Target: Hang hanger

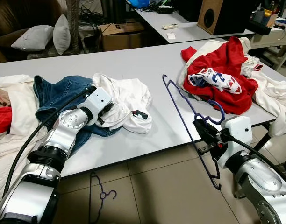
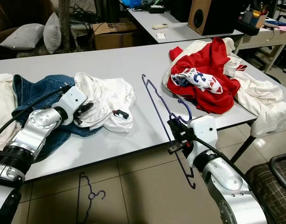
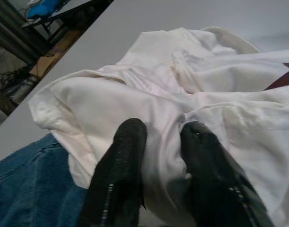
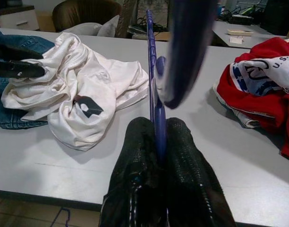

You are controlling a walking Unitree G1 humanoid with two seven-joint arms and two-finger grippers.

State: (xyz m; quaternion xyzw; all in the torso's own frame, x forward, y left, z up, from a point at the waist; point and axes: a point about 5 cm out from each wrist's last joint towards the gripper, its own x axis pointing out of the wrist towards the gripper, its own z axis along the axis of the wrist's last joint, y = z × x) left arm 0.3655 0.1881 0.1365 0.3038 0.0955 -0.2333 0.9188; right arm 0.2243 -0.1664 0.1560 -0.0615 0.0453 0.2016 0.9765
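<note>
On the grey, smooth table [image 1: 147, 65], going from the left, crumpled blue jeans [image 1: 54, 95] lay beneath a rumpled white shirt [image 1: 126, 100] of soft, creased cloth. The left gripper [image 3: 161, 142] pinched a fold of that shirt, its jaws clenched on the fabric. Below the table edge, a thin wire hanger [image 1: 100, 193] lay flat on the tiled floor [image 1: 152, 186]. Farther right, the right gripper [image 4: 156, 137] held a thin purple hanger [image 1: 182, 107] by its wire, jaws closed tight on it; the hanger stood tilted at the table's front edge, hook curled just above the jaws. Beyond it lay a heap of red cloth [image 1: 227, 70] on white.
</note>
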